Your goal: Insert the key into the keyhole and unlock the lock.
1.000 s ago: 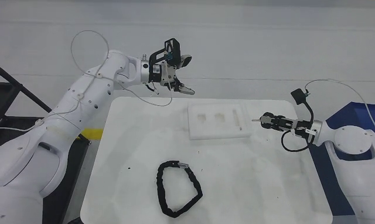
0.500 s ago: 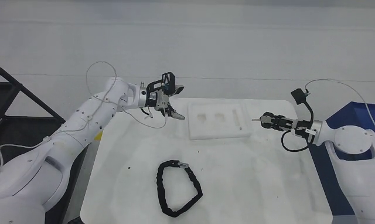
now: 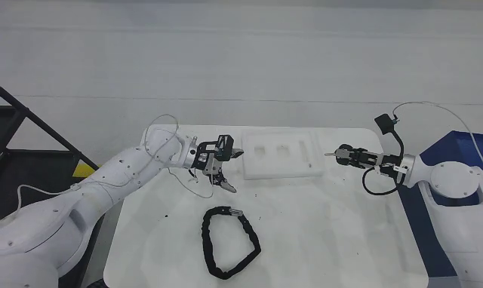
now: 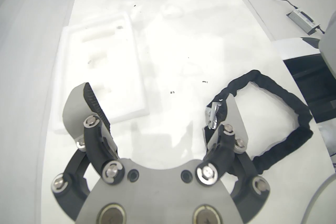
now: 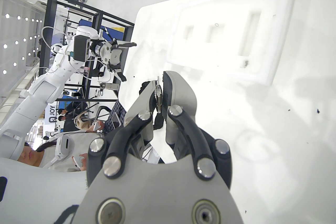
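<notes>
Nearest the robot, the black fabric-sleeved chain lock [image 3: 226,250] lies in a closed loop on the white round-cornered desk [image 3: 339,235]. Its short silver metal lock barrel [image 3: 235,210] sits at the loop's far end. Just beyond the barrel hangs the left pincer [image 3: 221,167], its jaws spread wide and holding nothing. It is near the barrel but apart from it. In the left wrist view the barrel shows just past one finger [image 4: 233,117]. That placing looks meant for gripping the barrel and steadying it so that the keyhole can be presented.

Farther back, over the desk's right side, the right pincer [image 3: 339,154] is clamped tight on the small silver metal key [image 5: 158,90]. The key's blade juts out toward the desk's middle. Held free of the surface with the blade leading, the key looks ready for insertion but is well apart from the lock.

Between the two pincers, on the far half of the desk, lies the flat white foam tray [image 3: 256,171] with rectangular recesses. Its near corner lies roughly on the straight line from key to barrel, so the key would probably have to pass above it. A thin white cable [image 3: 195,184] dangles beside the left wrist and might brush the chain. Beyond the desk's far edge is pale grey floor [image 3: 302,47].
</notes>
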Available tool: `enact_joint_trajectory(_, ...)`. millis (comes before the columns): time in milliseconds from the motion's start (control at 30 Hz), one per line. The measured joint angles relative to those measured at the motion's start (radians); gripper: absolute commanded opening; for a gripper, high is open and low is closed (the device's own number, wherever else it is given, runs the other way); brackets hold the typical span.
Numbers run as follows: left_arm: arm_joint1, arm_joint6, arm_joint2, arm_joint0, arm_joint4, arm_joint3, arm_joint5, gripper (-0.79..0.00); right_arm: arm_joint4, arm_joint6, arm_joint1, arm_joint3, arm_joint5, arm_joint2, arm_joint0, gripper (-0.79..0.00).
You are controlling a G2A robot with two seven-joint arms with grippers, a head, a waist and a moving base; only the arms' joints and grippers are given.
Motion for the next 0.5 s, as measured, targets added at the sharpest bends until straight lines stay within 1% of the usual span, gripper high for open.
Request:
enact_joint_trajectory(67,-0.004,0.046,-0.003,0.020,0.056,0.007,0.000,0.000,0.000,0.000,0.000,0.000,0.000,0.000,0.000,-0.785)
enact_joint_trajectory(200,-0.018,0.111,-0.003,0.053,0.185,0.061,0.000,0.000,0.000,0.000,0.000,0.000,0.000,0.000,0.000,-0.785)
enact_joint_trajectory(500,-0.019,0.115,-0.003,0.054,0.189,0.066,0.000,0.000,0.000,0.000,0.000,0.000,0.000,0.000,0.000,-0.785)
